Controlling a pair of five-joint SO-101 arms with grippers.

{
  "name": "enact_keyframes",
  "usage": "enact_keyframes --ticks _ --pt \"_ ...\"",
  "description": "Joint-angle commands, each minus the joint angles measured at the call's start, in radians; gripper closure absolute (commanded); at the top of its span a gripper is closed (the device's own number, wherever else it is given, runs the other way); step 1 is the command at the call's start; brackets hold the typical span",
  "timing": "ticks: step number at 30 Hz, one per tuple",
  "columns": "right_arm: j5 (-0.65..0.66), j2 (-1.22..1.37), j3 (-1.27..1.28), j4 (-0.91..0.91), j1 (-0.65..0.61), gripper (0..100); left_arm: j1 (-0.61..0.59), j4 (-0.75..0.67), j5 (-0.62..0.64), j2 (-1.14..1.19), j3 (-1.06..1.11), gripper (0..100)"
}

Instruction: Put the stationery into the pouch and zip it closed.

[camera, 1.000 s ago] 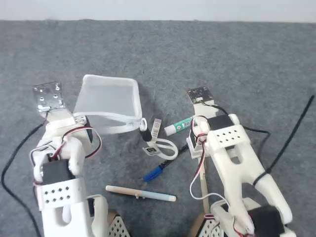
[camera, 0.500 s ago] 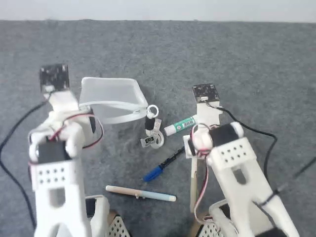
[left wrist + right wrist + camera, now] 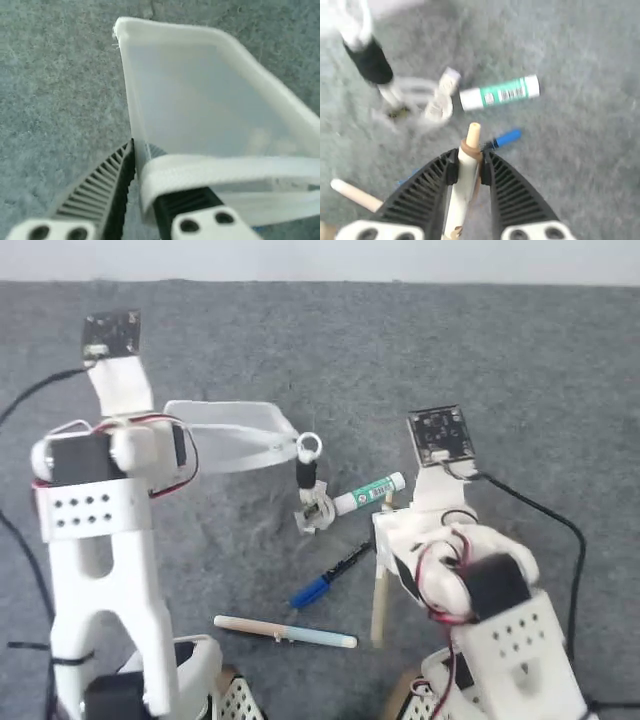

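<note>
Now one pouch (image 3: 240, 435), three pens (image 3: 325, 580), one stick (image 3: 379, 605).

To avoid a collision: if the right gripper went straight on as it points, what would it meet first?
Most likely the glue stick, which lies across the line of the right gripper just past the tip of its wooden pen; depth is unclear.

Grey felt-like cloth (image 3: 520, 360) spread flat, wrinkle-free; pale wall strip (image 3: 320, 260) along its far edge.
</note>
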Motion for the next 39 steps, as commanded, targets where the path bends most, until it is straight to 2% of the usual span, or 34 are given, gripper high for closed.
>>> enact_keyframes --ticks 1,7,12,16,23,30,39 --pt "-0.009 -0.088 -0.044 -0.085 -0.002 99.3 0.038 0.120 -0.009 -0.005 -0.171 99" --pt "-0.008 -0.182 -0.052 -0.337 -0.002 99.3 0.052 0.133 -0.002 -0.003 -0.193 99" --pt "0.049 -0.216 -0.054 -0.530 -0.013 99.3 0.052 0.100 0.080 -0.003 -0.194 99" --pt "0.084 -0.226 -0.054 -0.648 -0.102 99.3 0.051 0.089 0.083 -0.003 -0.188 99" --pt "0.095 -0.183 -0.051 -0.889 -0.239 99.3 0.029 -0.009 0.123 -0.003 -0.119 99" --pt "0.198 -0.107 -0.052 -1.052 -0.320 99.3 0.029 -0.044 0.150 -0.003 -0.079 99" --pt "0.350 0.071 -0.048 -1.276 -0.328 99.3 0.029 -0.044 0.150 -0.003 -0.079 99"
